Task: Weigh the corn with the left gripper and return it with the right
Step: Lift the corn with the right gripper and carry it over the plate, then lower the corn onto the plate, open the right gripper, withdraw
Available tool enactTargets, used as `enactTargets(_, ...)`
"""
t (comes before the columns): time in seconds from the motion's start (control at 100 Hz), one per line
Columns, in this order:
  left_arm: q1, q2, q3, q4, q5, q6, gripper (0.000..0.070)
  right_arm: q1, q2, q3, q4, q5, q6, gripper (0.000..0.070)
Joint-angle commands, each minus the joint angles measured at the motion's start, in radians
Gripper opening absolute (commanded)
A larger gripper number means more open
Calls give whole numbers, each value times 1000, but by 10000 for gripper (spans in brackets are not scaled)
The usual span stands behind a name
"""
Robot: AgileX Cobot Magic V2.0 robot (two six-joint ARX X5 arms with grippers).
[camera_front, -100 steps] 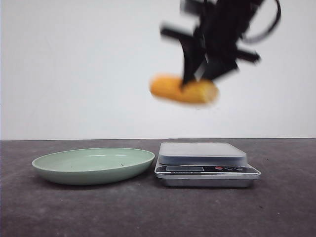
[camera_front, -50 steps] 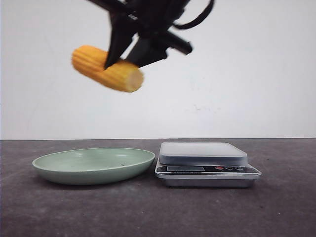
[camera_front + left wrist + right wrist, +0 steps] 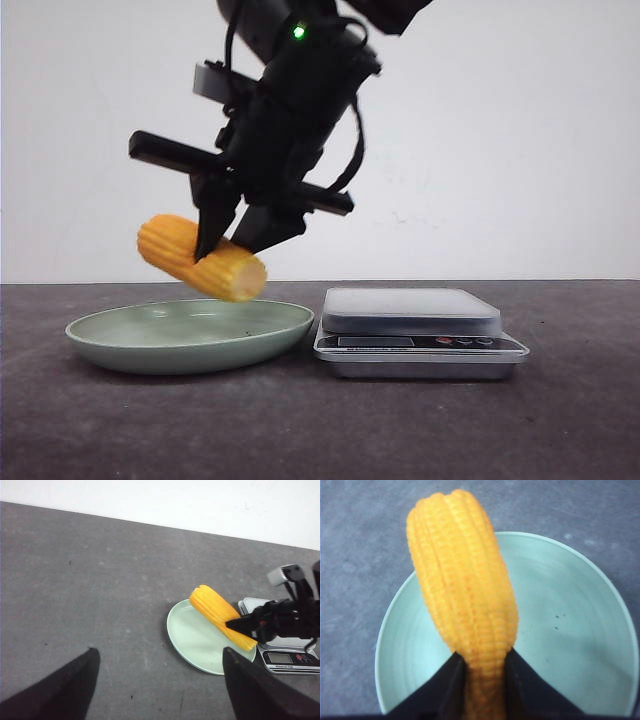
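Note:
The corn (image 3: 200, 257) is a yellow-orange cob held tilted just above the pale green plate (image 3: 110, 345). My right gripper (image 3: 225, 245) is shut on it; in the right wrist view both black fingers clamp the corn (image 3: 462, 610) over the plate (image 3: 570, 630). The left wrist view shows the corn (image 3: 217, 614) above the plate (image 3: 187, 640), with the right gripper's fingers on it. My left gripper (image 3: 160, 680) is open and empty, high over bare table, well short of the plate. It does not show in the front view.
A silver kitchen scale (image 3: 415, 325) with a bare platform stands right of the plate; it also shows in the left wrist view (image 3: 285, 652). The table (image 3: 560, 430) is dark grey, with a white wall behind.
My right gripper has carried the corn from above the scale leftward and down, to just over the plate.

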Motion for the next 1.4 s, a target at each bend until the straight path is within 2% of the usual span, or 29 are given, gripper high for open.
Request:
enactTargets(0.0,-8,-1,10,3,-2,0,474,9,30,26,8,-2,16,1)
enactTargets(0.07,-8,-1,10,-12,-1,-4,474,9,42,27,10,-6,16,55)
enactTargets(0.16,-8,-1,10,-18,-1,-6,474,9,47,27,2,-14,14,238)
enactTargets(0.21,-8,-1,10,-18,-1,-6,474,9,48,27,2,-13,8,316)
enactTargets(0.27,-8,-1,10,-15,-1,-6,474,9,48,27,7,-14,5,371)
enactTargets(0.32,-8,-1,10,-9,-1,-6,474,9,48,27,10,-14,5,389)
enactTargets(0.64,-8,-1,10,-7,-1,-6,474,5,45,31,8,12,-19,390)
enactTargets(0.81,-8,-1,10,-6,-3,-6,474,-59,-26,42,-47,6,-26,390)
enactTargets(0.97,-8,-1,10,-5,-3,-5,474,-187,-140,46,-145,-32,-69,389)
enactTargets(1.13,-8,-1,10,-4,-3,-5,474,-370,-279,46,-272,-69,-144,389)
enactTargets(1.27,-8,-1,10,-4,-3,-3,474,-531,-425,46,-394,-74,-226,389)
enactTargets(1.39,-8,-1,10,-5,-3,3,474,-673,-563,45,-537,-124,-274,389)
